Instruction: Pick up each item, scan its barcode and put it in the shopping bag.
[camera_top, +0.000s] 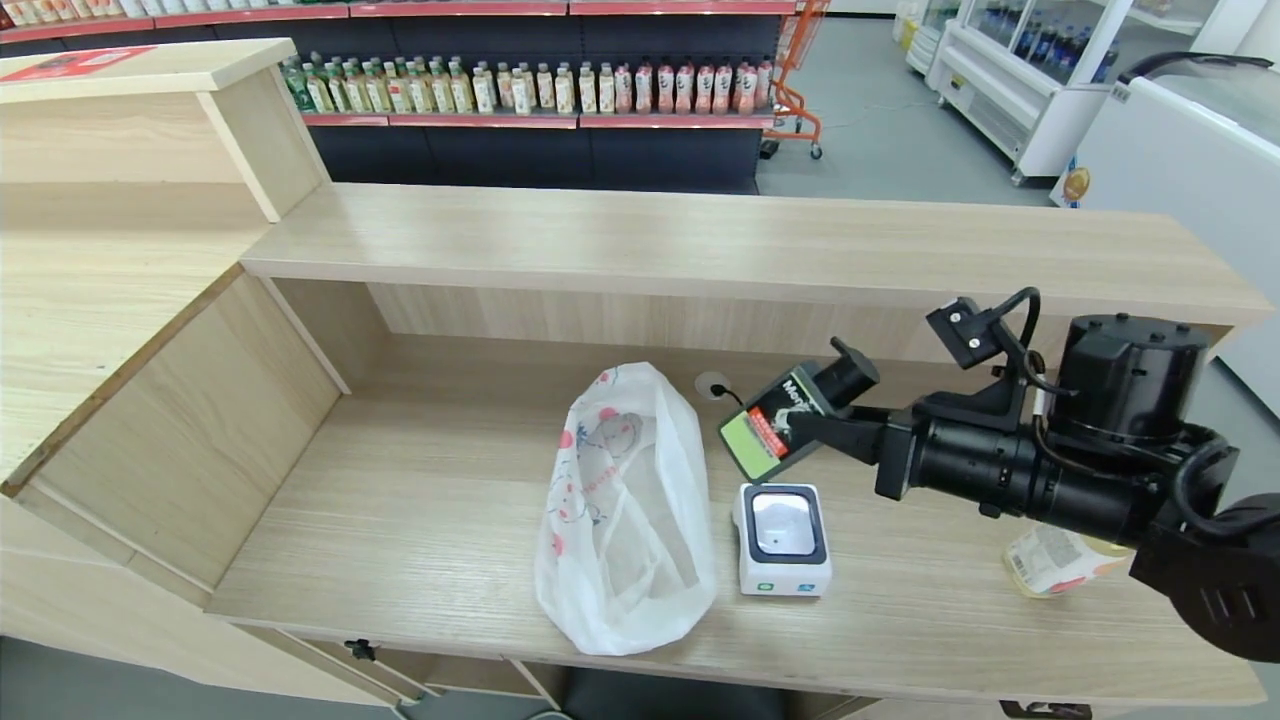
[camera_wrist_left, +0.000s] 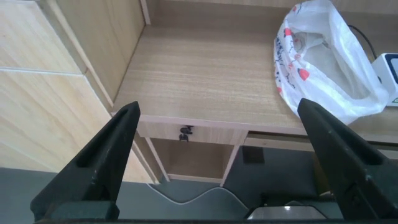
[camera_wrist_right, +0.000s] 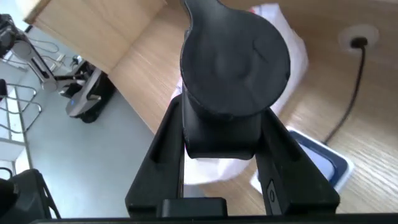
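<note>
Black pump bottle, clamped in the right claw (camera_top: 805, 415) over the scanner (camera_top: 785, 540), looks light and stiff; grip its flat sides. Left claw (camera_wrist_left: 217, 109) gapes empty.

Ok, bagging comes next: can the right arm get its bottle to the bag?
Probably yes: the bag lies just beside the scanner, and nothing stands between it and the bottle in the right gripper.

Worktop (camera_top: 400, 520): pale wood, matt, grainy. Shopping bag (camera_top: 620, 530): thin white plastic, crinkly. Scanner (camera_top: 785, 565): smooth white plastic, shiny window.
</note>
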